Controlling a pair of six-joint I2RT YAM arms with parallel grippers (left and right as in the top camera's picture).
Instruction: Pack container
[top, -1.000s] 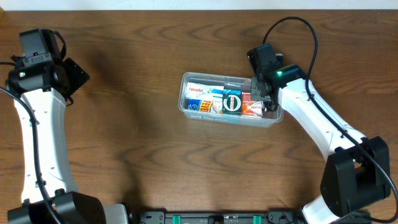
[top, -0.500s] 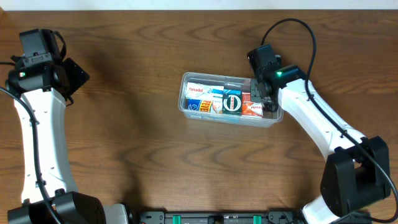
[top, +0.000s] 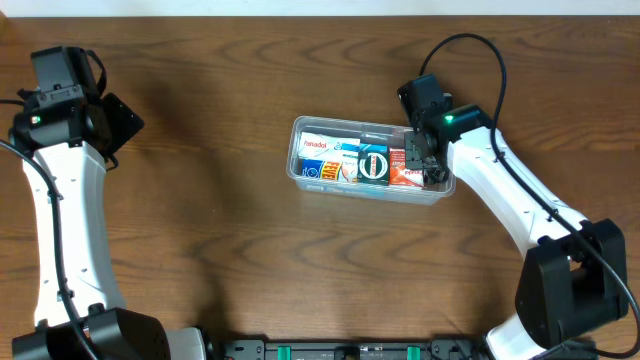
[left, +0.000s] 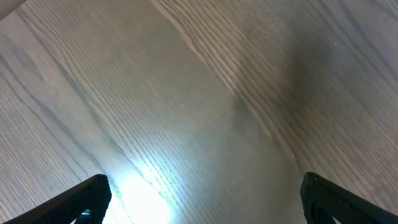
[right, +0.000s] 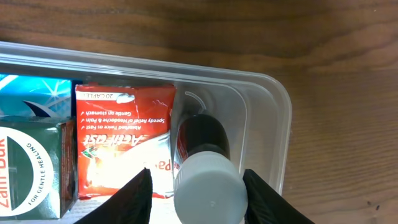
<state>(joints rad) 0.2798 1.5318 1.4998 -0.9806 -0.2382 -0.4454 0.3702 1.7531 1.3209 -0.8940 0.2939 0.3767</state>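
Observation:
The container (top: 345, 191), a clear shallow plastic tub, lies at the table's middle right with several small boxes in it. In the right wrist view its right end wall (right: 280, 124) shows, with a dark bottle (right: 203, 134) with a white cap (right: 210, 190) standing in the last slot beside a red box (right: 124, 134). My right gripper (right: 198, 193) reaches down into that end (top: 428, 160). It is open, with its fingers on either side of the cap and a gap on the left side. My left gripper (top: 120, 122) is open over bare wood at the far left (left: 205, 208).
Inside the tub also sit a green box (top: 373, 163), a blue-and-white box (top: 345, 160) and a white box (top: 318, 146). The right arm's cable (top: 480, 45) arcs behind it. Bare brown wood surrounds the tub.
The right jaws have spread apart round the bottle's cap, letting the bottle go inside the container. The left arm has not moved.

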